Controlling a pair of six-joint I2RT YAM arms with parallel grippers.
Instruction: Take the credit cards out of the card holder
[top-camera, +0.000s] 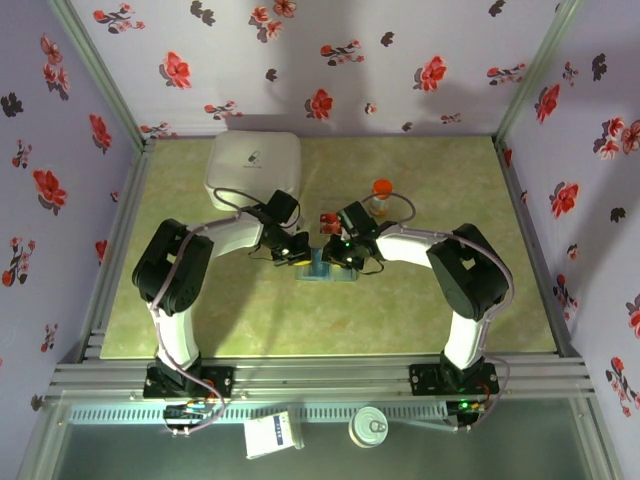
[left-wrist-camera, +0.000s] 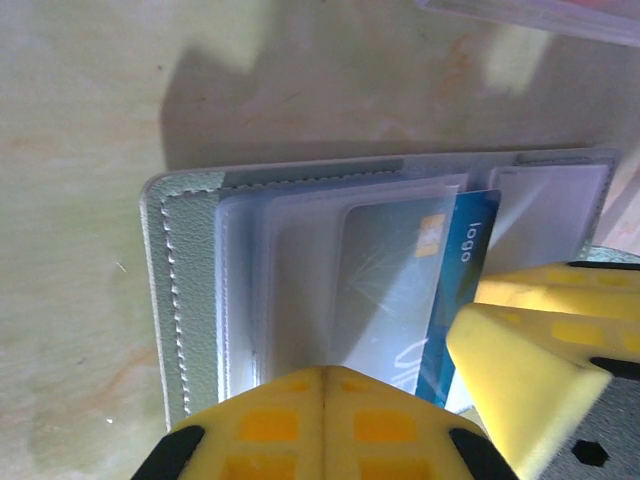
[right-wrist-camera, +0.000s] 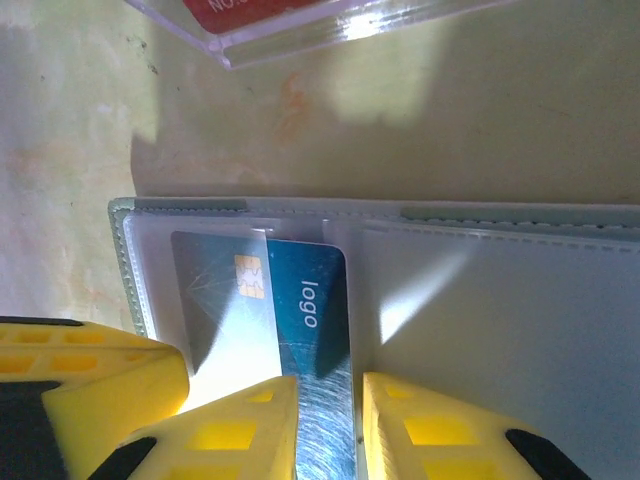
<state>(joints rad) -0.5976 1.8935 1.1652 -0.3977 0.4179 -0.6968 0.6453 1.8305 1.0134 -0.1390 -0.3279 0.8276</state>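
Observation:
The grey-teal card holder (top-camera: 322, 271) lies open on the table between both grippers, clear sleeves up (left-wrist-camera: 185, 300) (right-wrist-camera: 500, 330). A blue credit card (right-wrist-camera: 305, 300) marked "logo" sticks halfway out of one sleeve (left-wrist-camera: 462, 265). My left gripper (left-wrist-camera: 322, 392) is shut, its yellow tips pressed on the sleeves with nothing between them (top-camera: 290, 250). My right gripper (right-wrist-camera: 330, 420) stands narrowly open over the card's near end, and the card's bare face shows in the gap (top-camera: 345, 255). A red card (right-wrist-camera: 250, 12) lies in a clear plastic piece just beyond the holder (top-camera: 328, 222).
A white rounded box (top-camera: 253, 170) sits at the back left. An orange-capped bottle (top-camera: 382, 197) stands just behind the right gripper. Flowered walls close in the table on three sides. The two grippers' fingers almost touch over the holder.

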